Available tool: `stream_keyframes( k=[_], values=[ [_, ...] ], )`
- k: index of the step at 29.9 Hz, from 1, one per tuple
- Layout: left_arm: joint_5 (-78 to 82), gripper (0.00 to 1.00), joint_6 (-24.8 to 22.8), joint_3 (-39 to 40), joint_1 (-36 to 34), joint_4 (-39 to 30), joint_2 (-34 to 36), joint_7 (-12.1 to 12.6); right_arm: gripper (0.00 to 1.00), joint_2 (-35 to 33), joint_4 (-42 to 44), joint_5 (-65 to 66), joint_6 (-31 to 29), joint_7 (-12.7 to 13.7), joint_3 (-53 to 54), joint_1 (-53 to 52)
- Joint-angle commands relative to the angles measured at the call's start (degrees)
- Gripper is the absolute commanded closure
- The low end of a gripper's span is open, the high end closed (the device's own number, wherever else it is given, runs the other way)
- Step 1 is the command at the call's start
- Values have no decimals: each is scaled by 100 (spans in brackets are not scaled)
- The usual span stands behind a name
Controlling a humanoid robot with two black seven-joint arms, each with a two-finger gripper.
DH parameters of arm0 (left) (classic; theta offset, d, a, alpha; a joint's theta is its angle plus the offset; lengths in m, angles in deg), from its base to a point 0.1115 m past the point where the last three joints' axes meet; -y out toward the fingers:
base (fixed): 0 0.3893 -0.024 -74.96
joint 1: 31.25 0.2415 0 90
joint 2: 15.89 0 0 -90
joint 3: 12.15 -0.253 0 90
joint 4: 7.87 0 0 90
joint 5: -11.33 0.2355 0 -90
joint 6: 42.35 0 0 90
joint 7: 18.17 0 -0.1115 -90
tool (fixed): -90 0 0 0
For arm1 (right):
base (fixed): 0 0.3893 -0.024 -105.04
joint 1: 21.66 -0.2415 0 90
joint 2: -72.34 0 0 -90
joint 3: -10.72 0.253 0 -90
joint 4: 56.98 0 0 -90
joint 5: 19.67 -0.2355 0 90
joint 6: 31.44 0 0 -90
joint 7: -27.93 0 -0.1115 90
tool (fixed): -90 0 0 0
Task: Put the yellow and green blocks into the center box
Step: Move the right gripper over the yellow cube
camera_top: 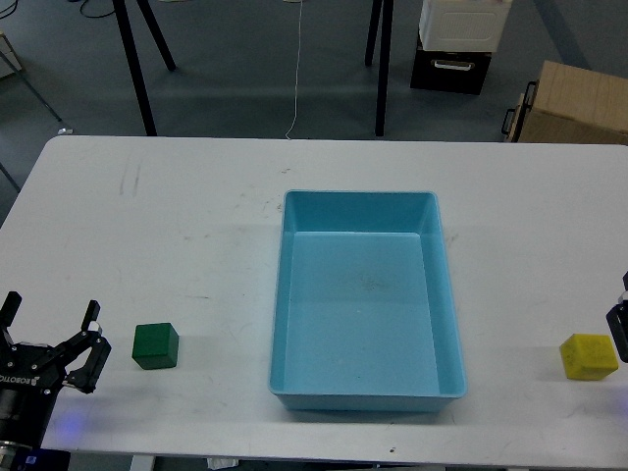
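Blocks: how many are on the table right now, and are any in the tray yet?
2. The green block sits left of the blue tray; the yellow block sits near the table's right edge. None in the tray.

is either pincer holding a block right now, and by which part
No. The left pincer is open and empty beside the green block. The right pincer, barely in view, sits by the yellow block, not gripping it.

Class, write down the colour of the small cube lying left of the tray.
Dark green cube, seen best in the head view.
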Motion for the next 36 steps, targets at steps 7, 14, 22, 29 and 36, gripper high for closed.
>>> stream_keyframes(
  k=[7, 14, 22, 29, 36],
  values=[
    [0, 0, 0, 32, -124, 1, -3, -18, 0, -369, -43, 102, 328, 61, 217, -138],
    [0, 0, 0, 32, -292, 27, -47, -27, 0, -2495, -34, 567, 1736, 404, -265, -1454],
    [-9, 0, 0, 41, -441, 54, -47, -27, 0, -4632, 10, 1814, 2439, 1193, -3302, -4598],
    [-9, 0, 0, 24, -590, 54, -47, -27, 0, -5020, 71, 2922, 2466, 2046, -7204, -8325],
    [0, 0, 0, 6, -617, 54, -65, -18, 0, -4766, 62, 4775, 2370, 2434, -10686, -10929]
  ],
)
